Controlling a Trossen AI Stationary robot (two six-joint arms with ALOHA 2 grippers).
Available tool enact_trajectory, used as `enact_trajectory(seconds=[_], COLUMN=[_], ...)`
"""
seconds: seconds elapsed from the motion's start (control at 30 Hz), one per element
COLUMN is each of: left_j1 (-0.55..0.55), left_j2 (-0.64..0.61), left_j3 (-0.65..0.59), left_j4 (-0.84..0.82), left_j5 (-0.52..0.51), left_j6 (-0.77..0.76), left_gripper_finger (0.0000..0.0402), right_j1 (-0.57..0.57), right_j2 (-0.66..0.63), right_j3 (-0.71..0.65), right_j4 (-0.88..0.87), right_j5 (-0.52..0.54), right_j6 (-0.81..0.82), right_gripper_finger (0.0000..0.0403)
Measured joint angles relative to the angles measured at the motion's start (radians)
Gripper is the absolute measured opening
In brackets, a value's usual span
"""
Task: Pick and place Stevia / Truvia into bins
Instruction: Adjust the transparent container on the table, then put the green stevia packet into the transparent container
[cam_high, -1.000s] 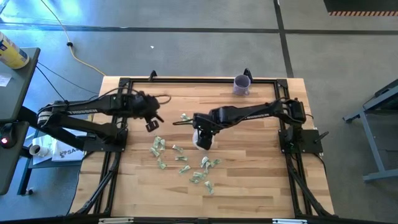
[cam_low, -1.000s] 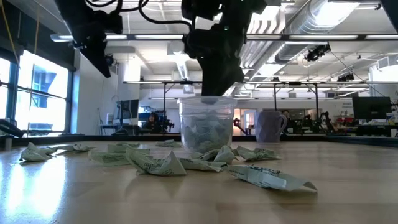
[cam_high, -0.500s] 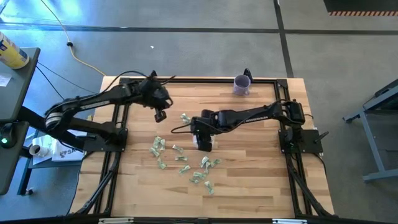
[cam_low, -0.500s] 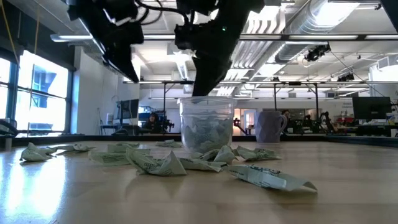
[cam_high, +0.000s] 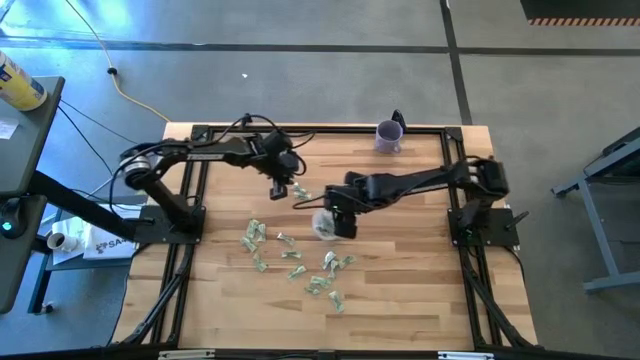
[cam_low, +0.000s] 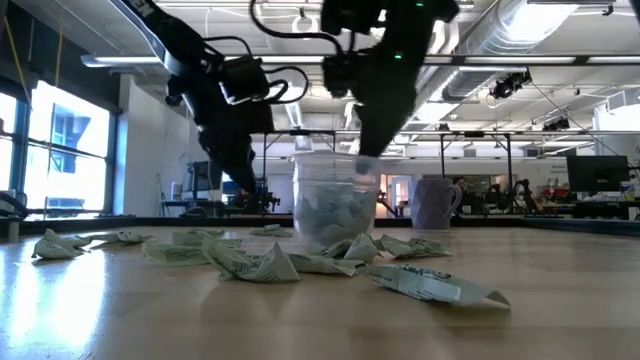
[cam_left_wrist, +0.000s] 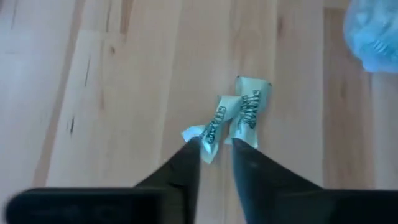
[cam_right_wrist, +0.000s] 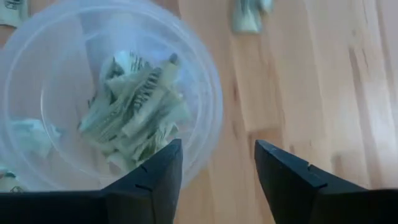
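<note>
The pale butcher-block wooden bench (cam_high: 400, 290) sits in a black metal frame on a grey concrete floor (cam_high: 320, 60). At the far left a dark side table (cam_high: 25, 150) carries a yellow bottle (cam_high: 20, 82). Seen level across the bench, the room behind is an open workshop with tall windows (cam_low: 55, 140) on the left and ducts along the ceiling.

The left gripper (cam_high: 281, 189) reaches in from the left and hangs low over two small crinkled pale green and white paper sweetener packets (cam_left_wrist: 233, 118) lying side by side on the wood, just in front of its fingers (cam_left_wrist: 186, 165). Those fingers are slightly spread, with a narrow gap between the tips, and they hold nothing. One tip stands at the near edge of the nearer packet; whether it touches cannot be told.

More loose packets (cam_high: 300, 262) lie scattered across the middle of the bench, nearer the front edge.

Right of the pair stands the small round clear plastic cup (cam_high: 324, 224), partly filled with packets (cam_right_wrist: 134, 118). The right gripper (cam_right_wrist: 217, 165) hovers over the cup's rim (cam_right_wrist: 214, 106), fingers (cam_right_wrist: 283, 180) half open and empty, one over the rim, the other past it over bare wood.

A purple cup (cam_high: 389, 136) stands at the far edge.
</note>
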Motion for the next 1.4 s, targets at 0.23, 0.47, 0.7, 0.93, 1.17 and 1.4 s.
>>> enact_trajectory(seconds=[0.23,0.47,0.7,0.93,1.17,1.4], left_j1=[-0.018,-0.019,-0.019,-0.019,-0.026,-0.025], left_j2=[0.093,0.124,0.124,0.127,0.18,0.189], left_j3=[0.042,0.045,0.047,0.047,0.046,0.047], left_j4=[0.054,0.045,0.044,0.045,0.062,0.078], left_j5=[-0.023,-0.026,-0.03,0.008,0.005,-0.03], left_j6=[0.08,0.087,0.088,0.182,0.192,0.188], left_gripper_finger=[0.0252,0.026,0.0227,0.0223,0.021,0.016], right_j1=[0.008,0.01,-0.019,-0.019,-0.018,-0.018], right_j2=[-0.141,-0.167,-0.167,-0.179,-0.179,-0.179], right_j3=[-0.207,-0.222,-0.215,-0.191,-0.176,-0.176], right_j4=[0.089,0.117,0.173,0.17,0.088,0.057], right_j5=[0.036,0.077,0.131,0.182,0.217,0.242], right_j6=[0.141,0.099,0.027,0.025,0.061,0.14], right_gripper_finger=[0.0222,0.0237,0.0239,0.0241,0.0241,0.0241])
